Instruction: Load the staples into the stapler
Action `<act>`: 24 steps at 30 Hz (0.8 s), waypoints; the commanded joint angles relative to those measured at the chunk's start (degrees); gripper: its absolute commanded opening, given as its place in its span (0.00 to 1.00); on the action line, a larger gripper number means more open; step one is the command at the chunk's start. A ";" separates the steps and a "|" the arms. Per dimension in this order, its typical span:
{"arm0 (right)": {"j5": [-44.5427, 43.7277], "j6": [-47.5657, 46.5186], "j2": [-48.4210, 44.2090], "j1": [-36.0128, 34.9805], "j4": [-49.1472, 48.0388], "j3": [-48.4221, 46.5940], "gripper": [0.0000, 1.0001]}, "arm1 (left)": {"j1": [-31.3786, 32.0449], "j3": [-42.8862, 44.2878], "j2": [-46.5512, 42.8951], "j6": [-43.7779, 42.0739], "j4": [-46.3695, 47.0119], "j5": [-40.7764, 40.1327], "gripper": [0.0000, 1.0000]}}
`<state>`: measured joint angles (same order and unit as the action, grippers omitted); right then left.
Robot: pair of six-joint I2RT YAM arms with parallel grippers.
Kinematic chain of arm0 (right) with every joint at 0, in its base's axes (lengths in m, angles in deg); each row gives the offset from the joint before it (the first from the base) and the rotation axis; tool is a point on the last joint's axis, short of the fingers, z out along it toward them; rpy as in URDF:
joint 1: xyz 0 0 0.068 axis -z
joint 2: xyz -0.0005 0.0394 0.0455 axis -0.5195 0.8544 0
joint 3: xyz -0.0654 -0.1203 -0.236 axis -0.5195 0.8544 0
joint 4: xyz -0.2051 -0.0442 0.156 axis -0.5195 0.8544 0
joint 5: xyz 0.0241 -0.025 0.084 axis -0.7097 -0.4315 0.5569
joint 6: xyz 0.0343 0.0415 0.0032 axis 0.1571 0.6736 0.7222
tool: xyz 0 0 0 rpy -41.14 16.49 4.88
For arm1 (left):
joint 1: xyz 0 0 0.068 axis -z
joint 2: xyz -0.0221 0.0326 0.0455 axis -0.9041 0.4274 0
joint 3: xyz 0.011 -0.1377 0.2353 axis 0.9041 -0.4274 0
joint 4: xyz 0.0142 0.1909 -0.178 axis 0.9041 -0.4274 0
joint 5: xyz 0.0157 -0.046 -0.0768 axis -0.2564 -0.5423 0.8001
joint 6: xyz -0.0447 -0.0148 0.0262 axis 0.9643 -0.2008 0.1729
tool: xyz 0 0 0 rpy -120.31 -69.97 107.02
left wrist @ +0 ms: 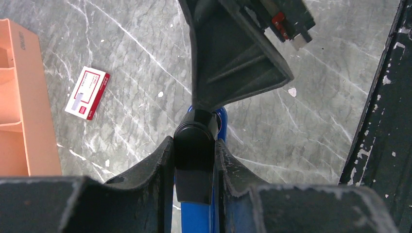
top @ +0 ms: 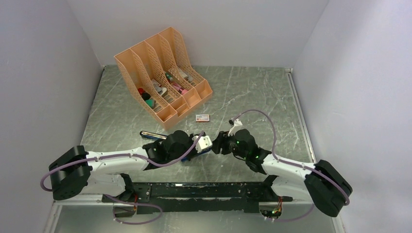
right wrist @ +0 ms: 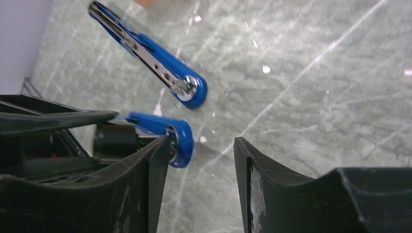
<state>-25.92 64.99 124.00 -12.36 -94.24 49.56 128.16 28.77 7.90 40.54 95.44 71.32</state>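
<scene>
Beyond stapler: orange file rack with small items in its slots. On table, between rack and stapler, white-and-red box, apart from both. Stapler swung wide open, half with metal channel lying flat. Other half, black and blue, clamped tight in left gripper. Facing it, right gripper, jaws parted wide, nothing between; one finger at stapler's rounded blue end, contact unclear. Cannot make out staples in any view, so their place relative to grippers unknown.

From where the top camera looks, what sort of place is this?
Probably a robot test cell set up like an office desk: plain white walls enclose a marble-patterned table with an orange file rack, a blue stapler and a small white-and-red box.
</scene>
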 commanded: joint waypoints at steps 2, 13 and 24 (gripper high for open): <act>0.25 0.36 5.61 -0.80 1.17 -1.55 0.55 | 0.26 0.32 -1.09 0.73 6.14 -0.93 0.07; -0.77 -0.90 20.47 -1.48 6.09 -7.88 0.54 | 0.26 -0.15 -7.26 2.13 8.76 -3.54 0.07; -1.97 -3.47 27.02 -3.52 7.99 -12.25 0.54 | 0.26 -1.35 -16.29 3.20 14.54 -5.55 0.07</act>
<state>-27.32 63.35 148.48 -14.91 -92.10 37.05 128.18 27.15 -4.10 42.47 97.56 65.85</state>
